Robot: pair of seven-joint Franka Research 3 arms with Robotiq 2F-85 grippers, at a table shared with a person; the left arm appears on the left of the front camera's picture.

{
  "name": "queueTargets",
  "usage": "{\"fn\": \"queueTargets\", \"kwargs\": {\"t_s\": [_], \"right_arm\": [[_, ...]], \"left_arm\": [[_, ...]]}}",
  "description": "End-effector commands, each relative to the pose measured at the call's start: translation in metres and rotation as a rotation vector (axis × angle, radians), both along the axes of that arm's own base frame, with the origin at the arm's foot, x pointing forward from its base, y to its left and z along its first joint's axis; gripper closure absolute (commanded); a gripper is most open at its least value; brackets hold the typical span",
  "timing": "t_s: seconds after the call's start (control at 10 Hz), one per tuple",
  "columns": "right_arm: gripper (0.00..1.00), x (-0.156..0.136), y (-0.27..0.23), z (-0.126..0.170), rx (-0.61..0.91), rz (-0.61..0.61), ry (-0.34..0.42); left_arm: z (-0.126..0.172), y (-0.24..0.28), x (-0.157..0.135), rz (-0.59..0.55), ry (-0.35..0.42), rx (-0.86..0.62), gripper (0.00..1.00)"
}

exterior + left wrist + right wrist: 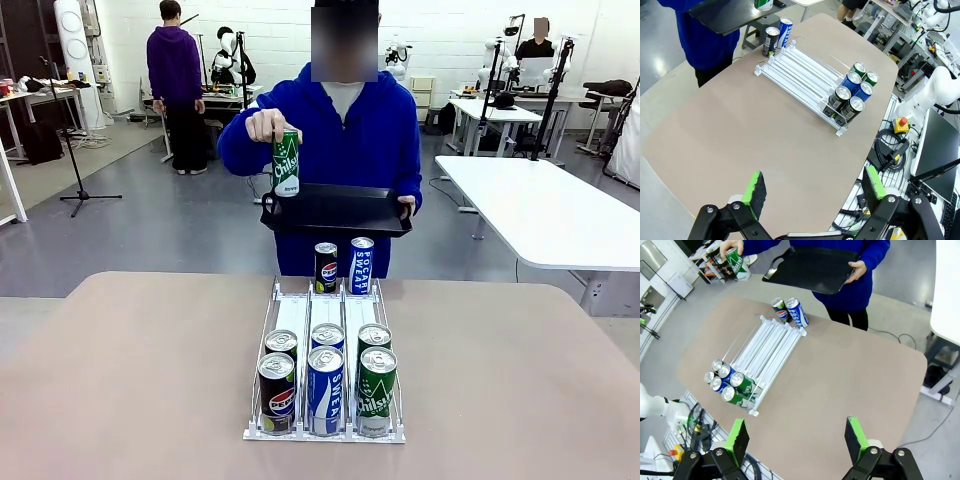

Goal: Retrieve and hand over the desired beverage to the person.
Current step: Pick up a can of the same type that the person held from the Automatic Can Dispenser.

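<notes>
Table (120, 380): the person (345, 130) in blue stands at its far edge, holding a black tray (335, 212) and a green Chilsung can (287, 163) raised beside it. The rack (310, 315) carries six cans at the robot's end, with matching green cans (376, 390) in its right lane. Left gripper (813, 187) and right gripper (796, 435) hang high over the table, jaws wide and empty. You likely have nothing retrieved yet; pick and handover remain.
</notes>
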State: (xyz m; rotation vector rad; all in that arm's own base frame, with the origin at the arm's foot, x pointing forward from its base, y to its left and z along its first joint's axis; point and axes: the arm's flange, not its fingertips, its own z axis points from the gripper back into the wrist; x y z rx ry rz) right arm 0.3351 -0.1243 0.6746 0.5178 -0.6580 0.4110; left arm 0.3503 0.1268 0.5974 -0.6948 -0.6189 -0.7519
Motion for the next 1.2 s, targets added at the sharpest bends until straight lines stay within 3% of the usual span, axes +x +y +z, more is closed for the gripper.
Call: {"fn": "queueTargets", "kwargs": {"t_s": [0.0,0.5,0.8,0.9,1.1], "right_arm": [[0.00,0.000,0.000,-0.001,0.004,0.010,-0.004],[0.00,0.000,0.000,0.000,0.000,0.000,0.000],[0.00,0.016,0.137,-0.016,-0.174,0.211,0.311],[0.00,0.018,0.191,-0.028,-0.269,0.165,0.435],[0.00,0.033,0.292,-0.065,-0.437,-0.072,0.585]], "left_arm": [[0.001,0.001,0.001,-0.016,-0.018,-0.010,0.00],[0.001,0.001,0.001,-0.016,-0.018,-0.010,0.00],[0.001,0.001,0.001,-0.016,-0.018,-0.010,0.00],[0.001,0.001,0.001,-0.016,-0.018,-0.010,0.00],[0.001,0.001,0.001,-0.016,-0.018,-0.010,0.00]]}}
